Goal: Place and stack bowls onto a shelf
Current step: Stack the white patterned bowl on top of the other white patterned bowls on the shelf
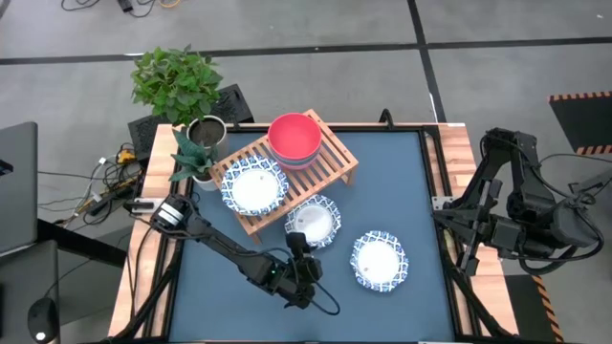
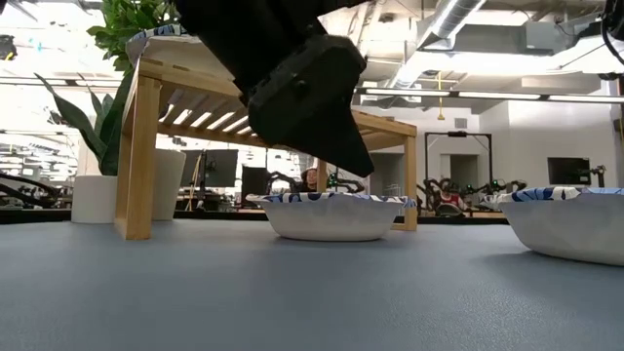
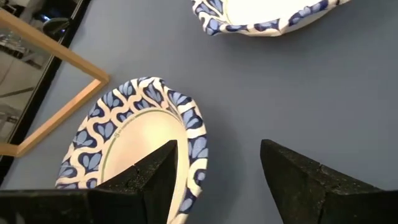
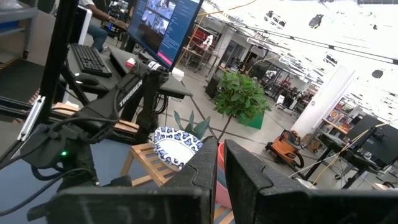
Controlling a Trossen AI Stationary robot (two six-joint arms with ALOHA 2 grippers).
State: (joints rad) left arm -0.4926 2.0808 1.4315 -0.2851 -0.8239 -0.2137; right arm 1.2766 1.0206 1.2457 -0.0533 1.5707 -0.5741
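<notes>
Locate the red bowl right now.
In the high view the red bowl sits on the wooden shelf at the table's far side, beside a blue-patterned dish also on the shelf.

Leafy plant (image 1: 177, 78), metal pot (image 1: 206, 132) beside dark blue tabletop (image 1: 421, 191)

Even, bright indoor light from overhead in all four views.

The bench (image 1: 402, 191) is lit flat from above, with only soft, short shadows under the white dishes (image 1: 379, 261). In the low view the ceiling lamps (image 2: 458, 93) glare, the left arm (image 2: 292, 78) close to the camera is a dark, blurred mass, and the room behind is slightly hazy. In the left wrist view the end effector fingers (image 3: 149, 183) are near and a little soft.
</notes>
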